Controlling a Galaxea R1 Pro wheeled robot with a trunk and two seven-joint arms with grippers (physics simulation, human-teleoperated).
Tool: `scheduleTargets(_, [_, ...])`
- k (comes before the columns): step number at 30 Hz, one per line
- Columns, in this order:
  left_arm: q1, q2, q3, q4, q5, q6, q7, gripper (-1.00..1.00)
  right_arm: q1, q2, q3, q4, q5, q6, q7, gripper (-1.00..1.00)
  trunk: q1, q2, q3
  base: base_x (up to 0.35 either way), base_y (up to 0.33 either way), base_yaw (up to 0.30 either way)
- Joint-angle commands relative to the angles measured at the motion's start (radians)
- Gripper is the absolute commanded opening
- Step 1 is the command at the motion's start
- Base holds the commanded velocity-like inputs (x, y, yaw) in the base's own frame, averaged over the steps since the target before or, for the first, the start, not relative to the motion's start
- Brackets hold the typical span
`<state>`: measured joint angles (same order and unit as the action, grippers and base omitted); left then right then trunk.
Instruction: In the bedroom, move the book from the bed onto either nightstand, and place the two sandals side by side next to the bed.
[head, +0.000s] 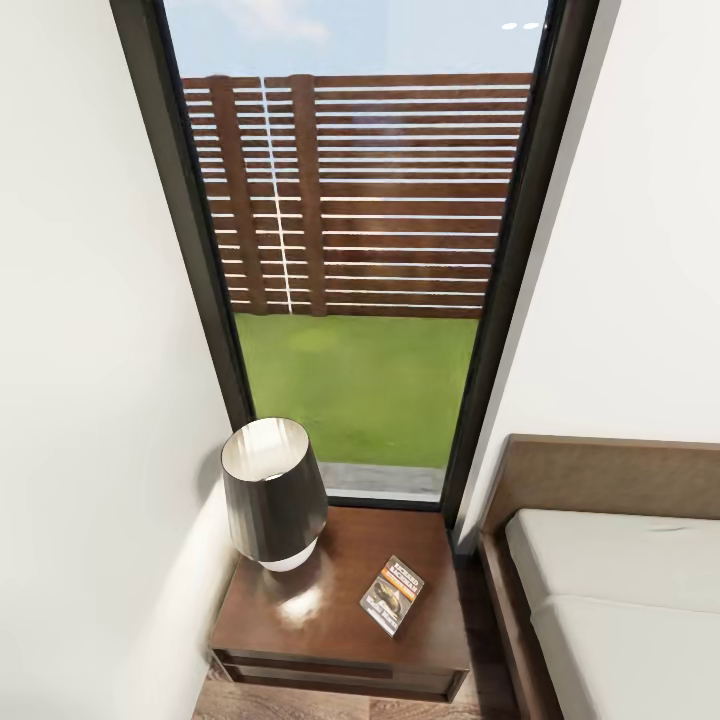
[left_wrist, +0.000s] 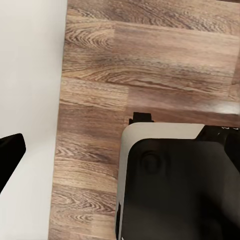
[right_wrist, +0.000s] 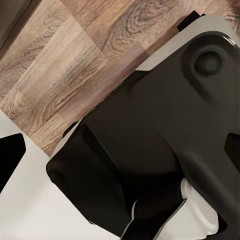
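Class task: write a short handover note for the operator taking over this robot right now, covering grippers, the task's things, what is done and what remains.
Grippers: the pictures do not settle whether either is open or shut; neither wrist view shows anything held.
Book: lying flat on the nightstand, beside the lamp. This step looks done.
Bed: at the right of the nightstand.
Left: find the two sandals and set them side by side next to the bed.
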<state>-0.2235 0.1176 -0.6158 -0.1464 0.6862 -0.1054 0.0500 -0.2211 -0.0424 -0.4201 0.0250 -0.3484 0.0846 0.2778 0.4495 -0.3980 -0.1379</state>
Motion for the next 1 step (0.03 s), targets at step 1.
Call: scheduleTargets(1, [0.000, 0.000, -0.009, -0.001, 0.006, -0.002, 0.005, 1.00, -0.001, -0.001, 0.001, 0.003, -0.011, 0.002, 0.004, 1.00, 0.001, -0.002, -0.002, 0.000, 0.000, 0.000])
